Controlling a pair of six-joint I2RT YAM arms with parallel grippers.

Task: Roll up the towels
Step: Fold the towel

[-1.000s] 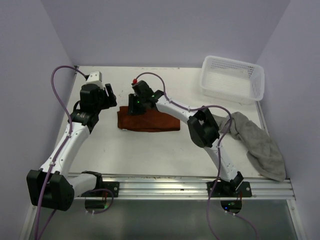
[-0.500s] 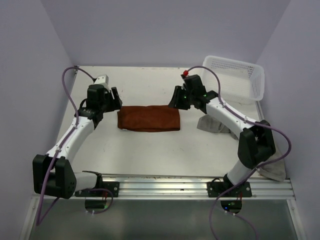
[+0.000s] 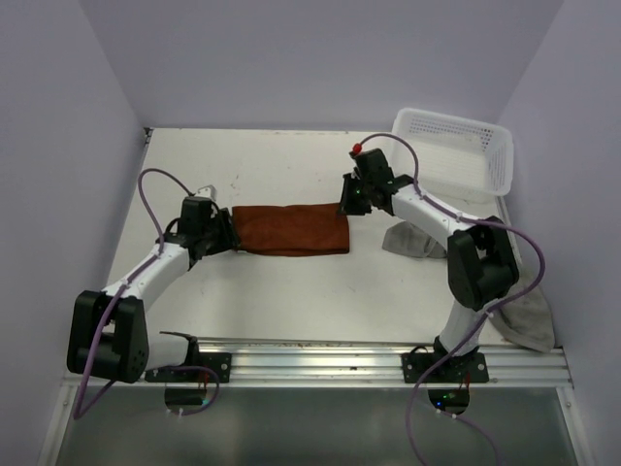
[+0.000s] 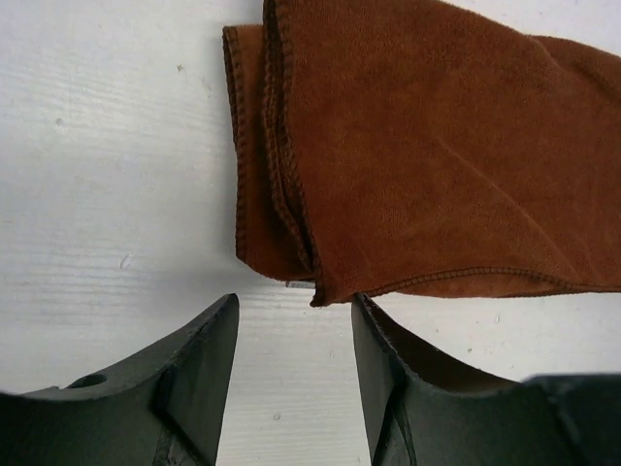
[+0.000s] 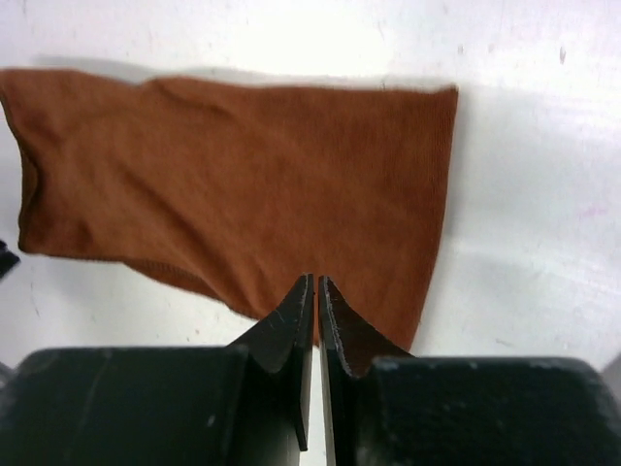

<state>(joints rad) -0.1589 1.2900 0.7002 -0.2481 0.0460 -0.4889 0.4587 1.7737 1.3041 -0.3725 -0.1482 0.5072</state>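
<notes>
**Left pincer**: we saw it lowered to the left end of rust-brown towel, jaws narrower than before but apart, holding nothing; folded corner lay just ahead of gap.

**Towel:** flat on tabletop, unmoved, unrolled.

**Right pincer**: swung across to towel's right end, fingers drawn almost together over it; whether cloth was pinched, we could not tell.

We judged both ends addressed, rolling not begun.

**Grey towel**: crumpled far right.

Left wrist view: rust-brown towel runs off the right edge. Top view: we see the grey towel only partly, behind the right arm. Right gripper covers the brown hem; pinch of cloth unclear to us.
</notes>
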